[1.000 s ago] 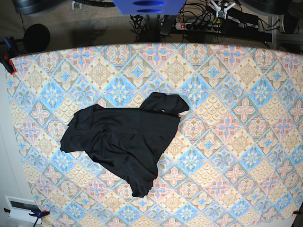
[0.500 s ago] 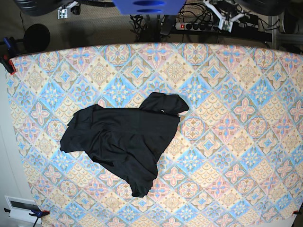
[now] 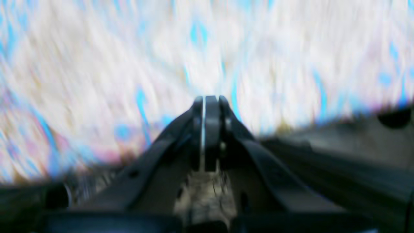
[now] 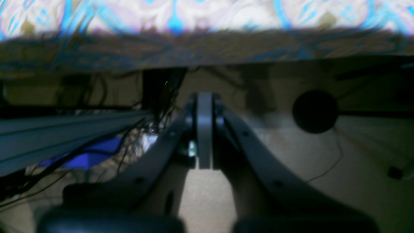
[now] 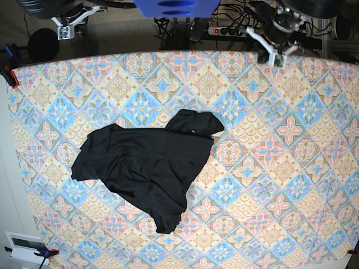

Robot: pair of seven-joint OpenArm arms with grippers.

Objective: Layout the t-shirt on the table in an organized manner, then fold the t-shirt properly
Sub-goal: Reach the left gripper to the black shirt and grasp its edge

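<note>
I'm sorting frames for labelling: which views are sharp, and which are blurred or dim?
Base view: sharp and evenly lit, the plain black t-shirt crisp on the pastel tile-patterned table. Left wrist view: the pattern is streaked with motion blur, only the left gripper readable. Right wrist view: dim and soft, right gripper clearest.

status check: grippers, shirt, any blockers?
Left gripper and right gripper: jaws shut, empty. T-shirt crumpled on the table, untouched. Nothing in the way.
</note>
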